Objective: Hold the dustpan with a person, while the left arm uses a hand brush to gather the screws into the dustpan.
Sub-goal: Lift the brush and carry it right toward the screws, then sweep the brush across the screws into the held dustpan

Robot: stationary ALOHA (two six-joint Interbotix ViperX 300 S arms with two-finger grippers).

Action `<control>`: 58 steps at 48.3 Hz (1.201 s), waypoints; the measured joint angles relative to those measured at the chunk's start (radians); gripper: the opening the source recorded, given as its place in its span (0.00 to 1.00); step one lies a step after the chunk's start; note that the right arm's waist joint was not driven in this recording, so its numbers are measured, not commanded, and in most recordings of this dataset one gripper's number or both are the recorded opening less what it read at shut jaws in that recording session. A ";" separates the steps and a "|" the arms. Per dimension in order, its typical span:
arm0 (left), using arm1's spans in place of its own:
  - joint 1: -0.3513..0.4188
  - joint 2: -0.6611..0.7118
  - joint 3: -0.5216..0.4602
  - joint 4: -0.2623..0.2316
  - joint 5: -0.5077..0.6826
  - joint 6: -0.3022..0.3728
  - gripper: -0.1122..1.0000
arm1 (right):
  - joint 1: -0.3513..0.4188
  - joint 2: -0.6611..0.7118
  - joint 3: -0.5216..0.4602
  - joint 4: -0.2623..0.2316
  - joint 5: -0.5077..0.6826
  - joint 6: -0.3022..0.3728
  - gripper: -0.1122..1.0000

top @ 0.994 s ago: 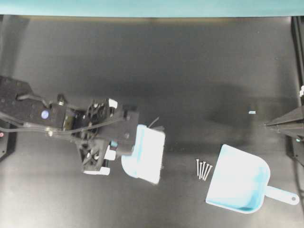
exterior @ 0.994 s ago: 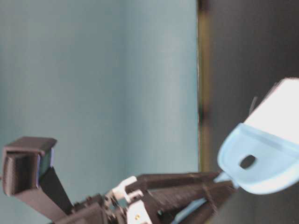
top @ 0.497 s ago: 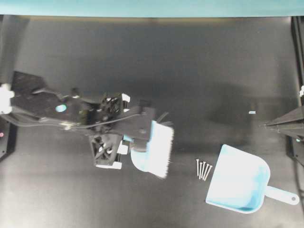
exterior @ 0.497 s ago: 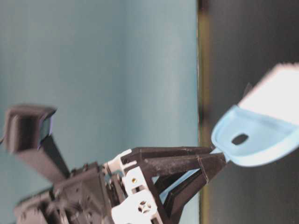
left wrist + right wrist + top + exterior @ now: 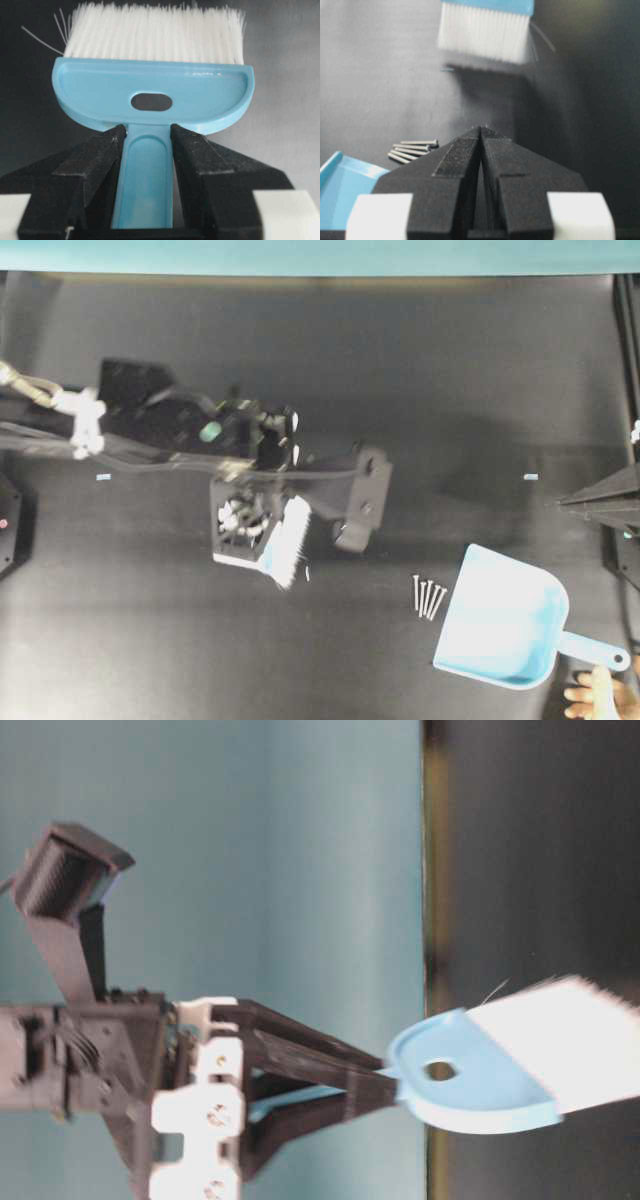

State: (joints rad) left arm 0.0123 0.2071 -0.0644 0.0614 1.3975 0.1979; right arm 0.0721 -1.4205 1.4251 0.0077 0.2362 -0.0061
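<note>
Over the black tabletop (image 5: 450,390) I see my left gripper (image 5: 147,145) clamping the light blue, white-bristled plastic hand brush (image 5: 152,75) left of the thin silver screws (image 5: 428,597); my right gripper (image 5: 481,131) looks closed and empty.

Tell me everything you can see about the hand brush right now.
The hand brush is light blue plastic with a glossy look: a slim handle, a half-round head with an oval slot, and a broad fan of white bristles, a few stray ones splaying out. The left pincer is shut on its handle, just below the head. In the overhead view it hangs under the arm, bristles pointing down at the dark table, left of the screws and apart from them. The bristles do not touch the table.
</note>
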 measured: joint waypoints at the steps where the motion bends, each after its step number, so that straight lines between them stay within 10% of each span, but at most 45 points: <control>1: 0.002 0.008 -0.014 0.000 0.017 0.002 0.39 | -0.002 -0.002 0.000 0.000 0.000 0.000 0.10; 58: -0.054 0.328 -0.321 0.000 -0.071 0.041 0.39 | -0.002 -0.008 0.003 0.000 0.000 0.000 0.10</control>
State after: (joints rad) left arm -0.0414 0.5354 -0.3850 0.0614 1.3269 0.2393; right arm 0.0706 -1.4281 1.4281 0.0077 0.2362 -0.0061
